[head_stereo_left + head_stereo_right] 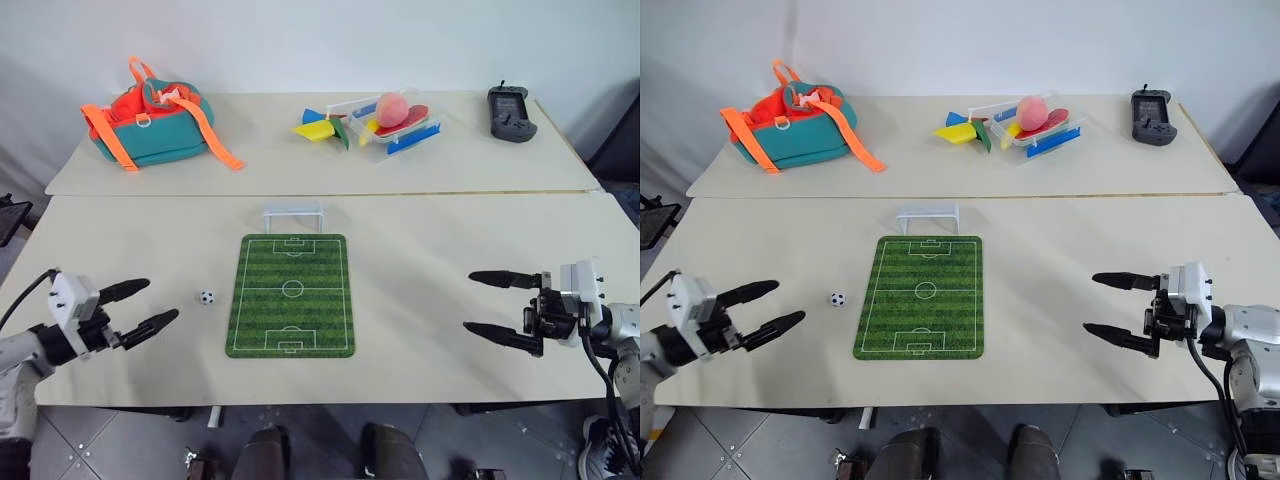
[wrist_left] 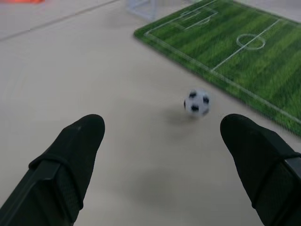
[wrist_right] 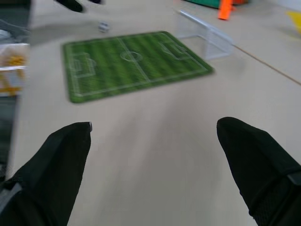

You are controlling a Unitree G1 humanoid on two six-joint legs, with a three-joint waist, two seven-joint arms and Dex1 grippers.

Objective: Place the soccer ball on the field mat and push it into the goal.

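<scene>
**Green pitch waits, ball off the mat**

Green stripes mark the field mat point(image 1: 291, 296), laid lengthwise with the goal point(image 1: 293, 214) just beyond its far end, so a straight push would carry a ball in. The soccer ball point(image 1: 206, 297) sits on the bare table point(image 1: 430, 230), just beside the mat's left edge. The left gripper point(image 1: 150, 308) points at it, fingers spread wide, empty, apparently lining up a pick. The right gripper point(image 1: 495, 305), equally wide and empty, hangs well apart.
</scene>
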